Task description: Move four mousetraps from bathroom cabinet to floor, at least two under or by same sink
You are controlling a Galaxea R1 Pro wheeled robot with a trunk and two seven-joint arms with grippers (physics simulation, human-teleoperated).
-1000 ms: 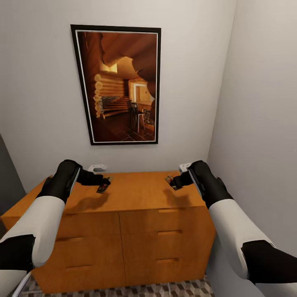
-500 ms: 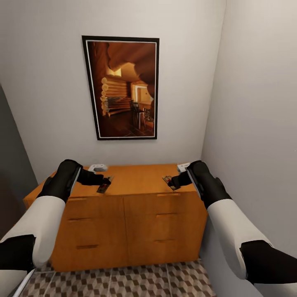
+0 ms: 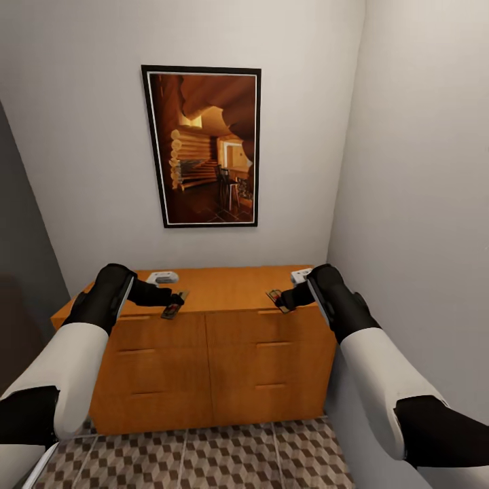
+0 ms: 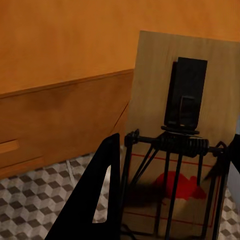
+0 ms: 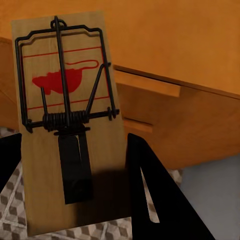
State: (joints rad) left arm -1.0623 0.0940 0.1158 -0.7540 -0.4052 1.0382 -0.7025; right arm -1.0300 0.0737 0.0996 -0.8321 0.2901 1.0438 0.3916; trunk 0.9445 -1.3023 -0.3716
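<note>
My left gripper point(image 3: 170, 303) is shut on one mousetrap point(image 3: 171, 310), a tan board with a dark wire spring and a red mark, held in front of the cabinet's top edge. The left wrist view shows this mousetrap point(image 4: 180, 140) close up between the dark fingers point(image 4: 95, 200). My right gripper point(image 3: 280, 299) is shut on another mousetrap point(image 3: 274, 298), which appears large in the right wrist view point(image 5: 67, 125) beside a finger point(image 5: 155, 190). The orange-brown cabinet point(image 3: 210, 360) stands against the back wall, its drawers closed. The cube-patterned bathroom floor point(image 3: 231, 458) lies in front of it. The sink is out of view.
A framed picture point(image 3: 204, 146) hangs above the cabinet. A pale wall point(image 3: 421, 204) runs close along the right. A dark grey panel point(image 3: 20, 258) stands at the left. Both wrist views look past the traps at the cabinet front point(image 4: 60, 115) point(image 5: 200, 100) and floor tiles point(image 4: 35, 195).
The camera has backed away from the cabinet, so the cabinet looks smaller and more floor tiles show. Both arms keep their pose, each still holding a mousetrap.
</note>
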